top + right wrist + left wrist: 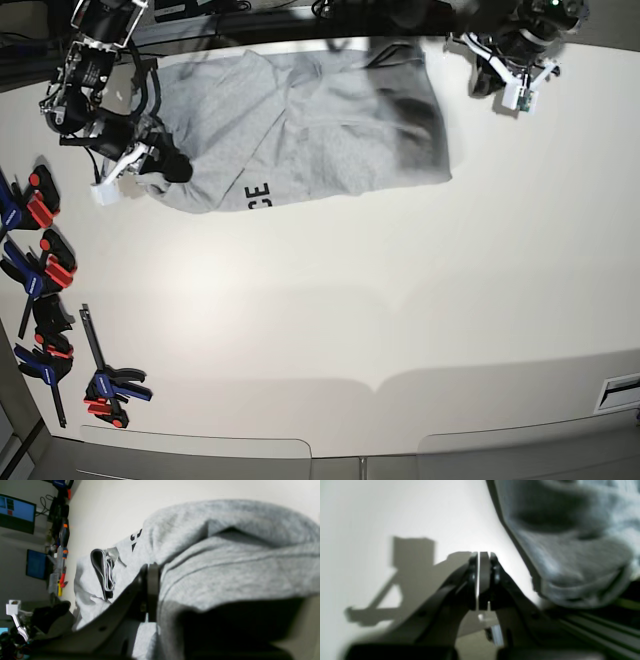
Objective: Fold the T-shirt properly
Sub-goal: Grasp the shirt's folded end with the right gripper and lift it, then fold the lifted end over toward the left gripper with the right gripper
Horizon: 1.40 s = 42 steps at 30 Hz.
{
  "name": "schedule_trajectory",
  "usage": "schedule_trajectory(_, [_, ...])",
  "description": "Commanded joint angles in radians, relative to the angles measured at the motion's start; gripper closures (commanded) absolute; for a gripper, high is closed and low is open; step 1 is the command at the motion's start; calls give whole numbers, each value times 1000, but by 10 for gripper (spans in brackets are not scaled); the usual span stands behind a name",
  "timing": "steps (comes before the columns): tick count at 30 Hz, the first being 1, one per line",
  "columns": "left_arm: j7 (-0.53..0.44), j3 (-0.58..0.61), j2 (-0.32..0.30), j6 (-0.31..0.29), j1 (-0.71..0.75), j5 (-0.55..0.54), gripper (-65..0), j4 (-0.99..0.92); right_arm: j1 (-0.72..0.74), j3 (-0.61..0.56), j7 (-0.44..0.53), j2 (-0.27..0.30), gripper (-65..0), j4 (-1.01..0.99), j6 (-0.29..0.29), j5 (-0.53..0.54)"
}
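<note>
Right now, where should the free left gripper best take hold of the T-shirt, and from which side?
Probably the T-shirt's corner nearest the left gripper, approached from that side. The edge there lies flat and free on the table, while the right gripper already pinches the opposite end.

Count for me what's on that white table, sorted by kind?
T-shirt: 1
Clamps: 5, as far as I can tell, at the table's edge
Total: 6

White table (350, 320); grey T-shirt (320, 120) lying crumpled along far edge; row of red-blue clamps (45, 300) along left edge.
</note>
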Motion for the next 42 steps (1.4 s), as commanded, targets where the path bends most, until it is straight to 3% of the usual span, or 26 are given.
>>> schedule_trajectory(1, [-23,-3,1,-21,0,-35,0,1,16,5,28,30,0,30,6,29])
schedule_trajectory(6, [-23,-2,5,-47,-13,-77,0,-27,16,5,11,25,0,152,6,29])
schedule_trajectory(10, [-20,-2,5,-54,-13,-100,0,-27,15,5,-24,-20,0,312,6,29])
schedule_trajectory(16, [-14,-2,5,-53,-12,-101,0,-27,-10,-14,-36,-151,0,513,6,29])
schedule_trajectory(22, [-14,-2,5,-53,-13,-101,0,-27,-78,-170,-26,-290,0,547,6,12])
schedule_trajectory(33, [-6,-2,5,-53,-10,-100,0,-27,-89,-570,183,-493,0,547,6,-465])
schedule_trajectory(35, [-6,-2,5,-53,-10,-100,0,-27,-89,-631,222,-516,0,547,6,-559])
schedule_trajectory(37, [-6,-2,5,-53,-10,-100,0,-27,-89,-687,247,-536,0,547,-32,-649])
schedule_trajectory(42, [-6,-2,5,-54,-10,-100,0,-27,-89,-828,278,-536,0,546,-97,-802])
